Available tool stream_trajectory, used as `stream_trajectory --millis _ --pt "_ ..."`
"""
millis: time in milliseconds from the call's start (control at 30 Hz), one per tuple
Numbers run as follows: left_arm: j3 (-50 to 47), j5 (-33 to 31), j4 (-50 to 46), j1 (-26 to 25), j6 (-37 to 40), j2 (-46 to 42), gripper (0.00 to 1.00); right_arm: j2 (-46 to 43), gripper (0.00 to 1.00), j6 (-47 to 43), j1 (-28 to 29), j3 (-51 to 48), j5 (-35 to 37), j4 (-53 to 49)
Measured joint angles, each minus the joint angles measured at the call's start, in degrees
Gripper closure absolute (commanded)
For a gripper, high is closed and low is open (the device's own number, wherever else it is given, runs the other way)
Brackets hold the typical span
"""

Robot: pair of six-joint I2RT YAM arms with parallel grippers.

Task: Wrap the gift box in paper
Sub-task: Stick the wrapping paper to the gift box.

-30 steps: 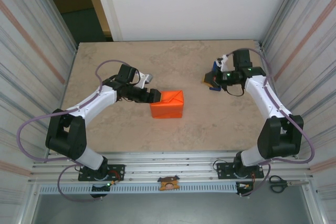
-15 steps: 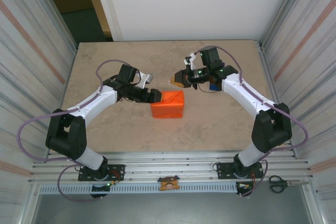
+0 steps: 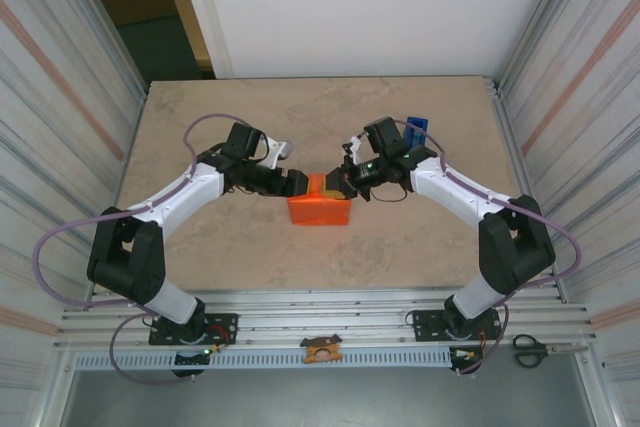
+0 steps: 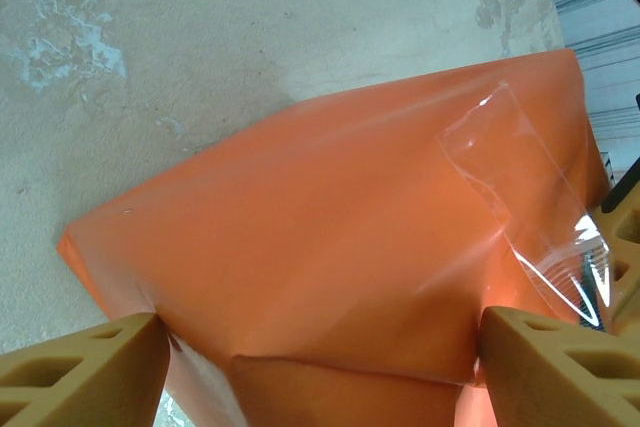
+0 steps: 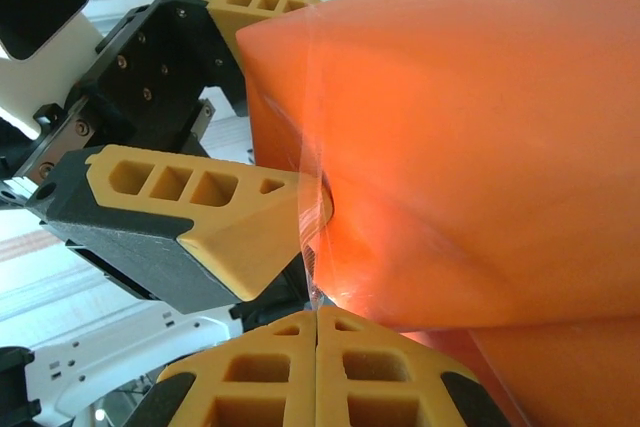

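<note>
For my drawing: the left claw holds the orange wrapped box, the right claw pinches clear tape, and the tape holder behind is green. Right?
Not green: the tape dispenser is blue, as the top view shows. Otherwise yes: the left gripper holds the orange wrapped gift box, and the right gripper pinches clear tape.

We count one paper parcel (image 3: pixel 320 212), one blue tape dispenser (image 3: pixel 416 127) and one clear tape strip (image 4: pixel 520 197). Lower right, one pair of scissors (image 3: pixel 530 350).

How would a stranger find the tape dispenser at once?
Look at the far right part of the beige table. Just beyond the right arm sits the tape dispenser, small and narrow. It is blue, while the wrapped gift box nearby is orange.
</note>
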Motion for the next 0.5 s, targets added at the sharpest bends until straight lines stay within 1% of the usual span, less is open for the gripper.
stream_trajectory --millis 300,500 --pt "0.00 0.02 -0.04 -0.11 0.04 0.00 0.20 -1.27 1.00 0.09 0.37 -0.07 1.99 -1.16" --pt "0.00 0.00 -0.02 -0.48 0.07 0.00 0.20 -2.99 1.00 2.25 0.74 -0.87 3.10 -0.07"
